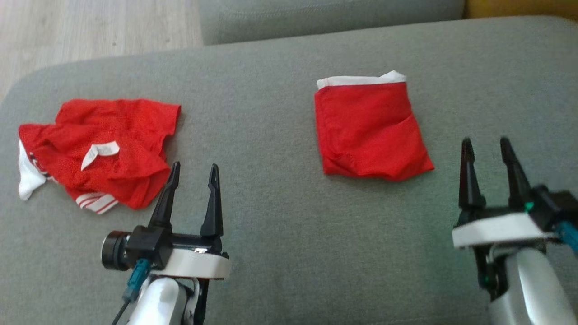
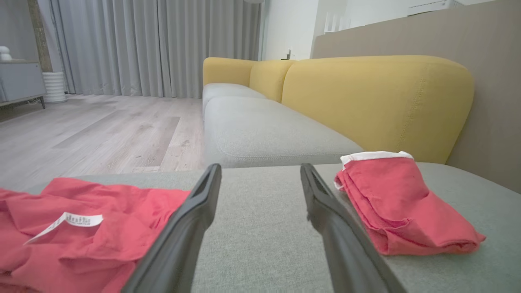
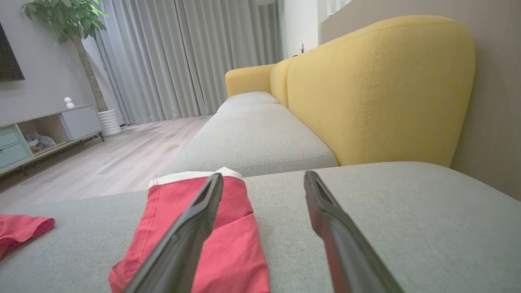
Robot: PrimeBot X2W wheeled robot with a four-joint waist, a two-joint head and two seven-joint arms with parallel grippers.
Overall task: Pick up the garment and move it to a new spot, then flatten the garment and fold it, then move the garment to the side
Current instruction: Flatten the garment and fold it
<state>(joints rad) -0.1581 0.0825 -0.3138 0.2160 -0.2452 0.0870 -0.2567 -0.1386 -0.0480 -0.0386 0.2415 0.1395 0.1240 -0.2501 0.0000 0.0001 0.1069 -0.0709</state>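
1. 2 red garments lie on the grey seat cushion [image 1: 280, 234], well apart.
2. Crumpled garment [image 1: 113, 135]: at robot's left, bunched up, w/ 1 white label [image 1: 100, 152] facing up and white + striped trim at its near-left edge.
3. Folded garment [image 1: 370, 131]: right of centre, a neat rectangle lying flat, w/ 1 white band along its far edge.
4. 2 grippers in head view, each w/ 2 long dark fingers pointing away from robot.
5. Left gripper [image 1: 195, 168]: jaws spread, nothing btwn them. Its tips are at the crumpled garment's near-right edge; can't tell if the left finger touches the fabric.
6. Right gripper [image 1: 485, 142]: jaws apart, empty, just right of the folded garment and clear of it.
7. Bkgd: yellow backrest [image 2: 374, 97], grey curtains [image 2: 154, 44], wood floor [image 1: 90, 27], 1 potted plant [image 3: 69, 24].
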